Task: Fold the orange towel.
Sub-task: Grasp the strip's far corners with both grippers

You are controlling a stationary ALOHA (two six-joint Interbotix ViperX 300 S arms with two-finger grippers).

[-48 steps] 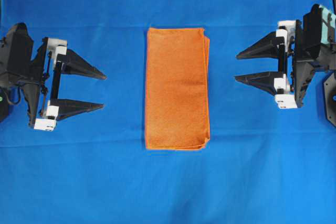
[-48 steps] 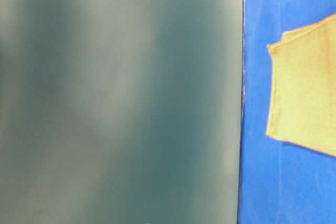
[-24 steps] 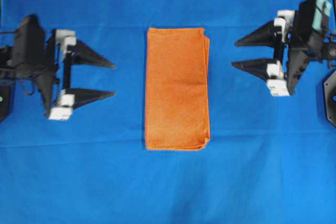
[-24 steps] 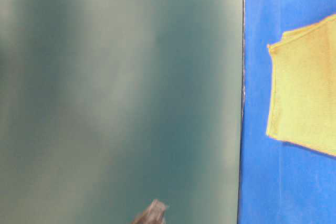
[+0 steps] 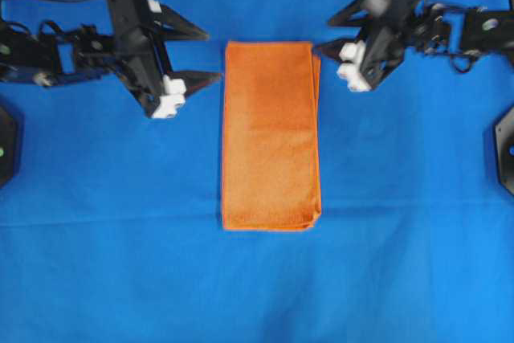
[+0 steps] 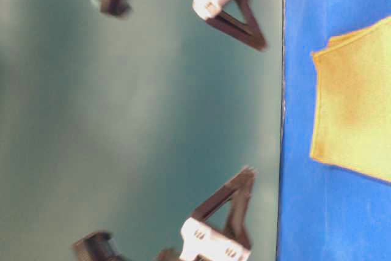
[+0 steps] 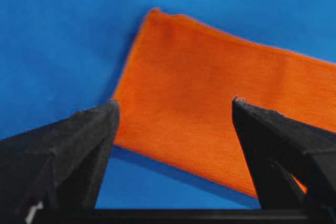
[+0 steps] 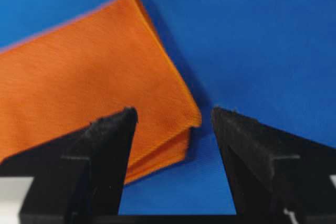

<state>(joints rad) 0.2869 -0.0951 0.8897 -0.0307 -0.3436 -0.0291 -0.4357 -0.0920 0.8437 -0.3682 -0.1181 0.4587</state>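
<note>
— Do we find any writing, label, brand or number that can be read in these views?

— No, we find none. The orange towel (image 5: 271,135) carries no tag or print that we can see, the blue cloth (image 5: 257,287) under it is plain, and the white blocks on both grippers look blank to us, partly blurred.

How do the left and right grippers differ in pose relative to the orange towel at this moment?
The left gripper sits off the orange towel's left top corner, its lower fingertip just short of the edge; the right gripper is at the right top corner, its lower fingertip reaching the edge. They point in opposite directions, toward each other. Both are open and hold nothing.
</note>
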